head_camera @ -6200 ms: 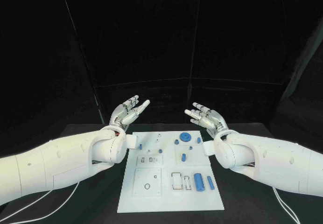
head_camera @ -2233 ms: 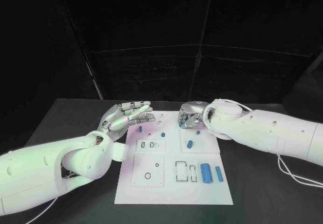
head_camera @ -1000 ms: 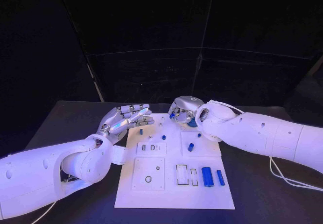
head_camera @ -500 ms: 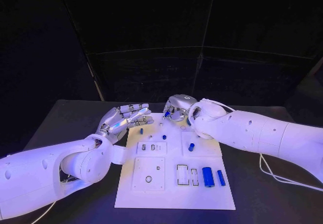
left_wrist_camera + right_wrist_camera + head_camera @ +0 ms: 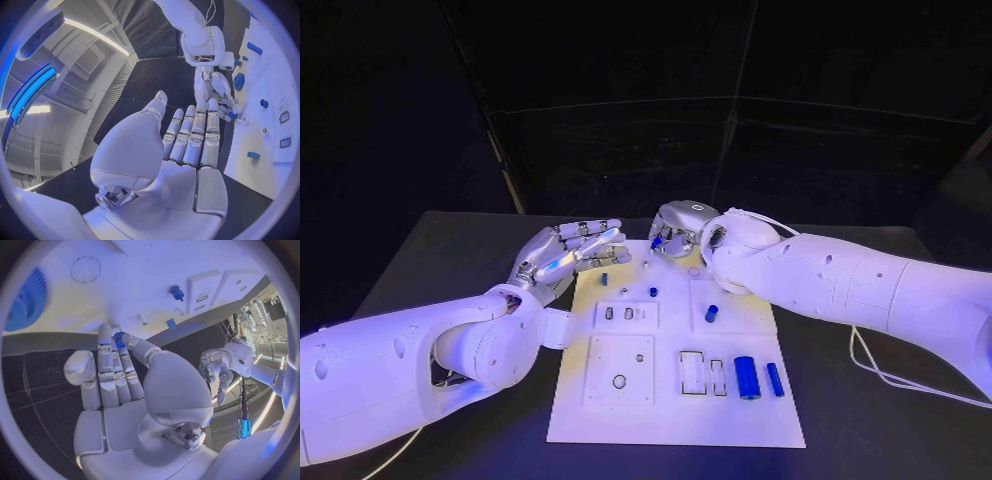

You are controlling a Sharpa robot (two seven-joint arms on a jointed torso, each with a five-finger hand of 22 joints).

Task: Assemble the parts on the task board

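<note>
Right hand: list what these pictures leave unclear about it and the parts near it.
- Right hand, head view: its fingers curl underneath, hiding what they hold.
- Right wrist view: a small blue part sits between the fingers; its shape is too covered to tell.
- Blue gear: cut off by the circle's rim.
- Task board: its far end is hidden by the right arm.

One task board (image 5: 668, 420); two hands; two large blue cylinders (image 5: 746, 378) (side by side); several small blue parts (image 5: 711, 313).
</note>
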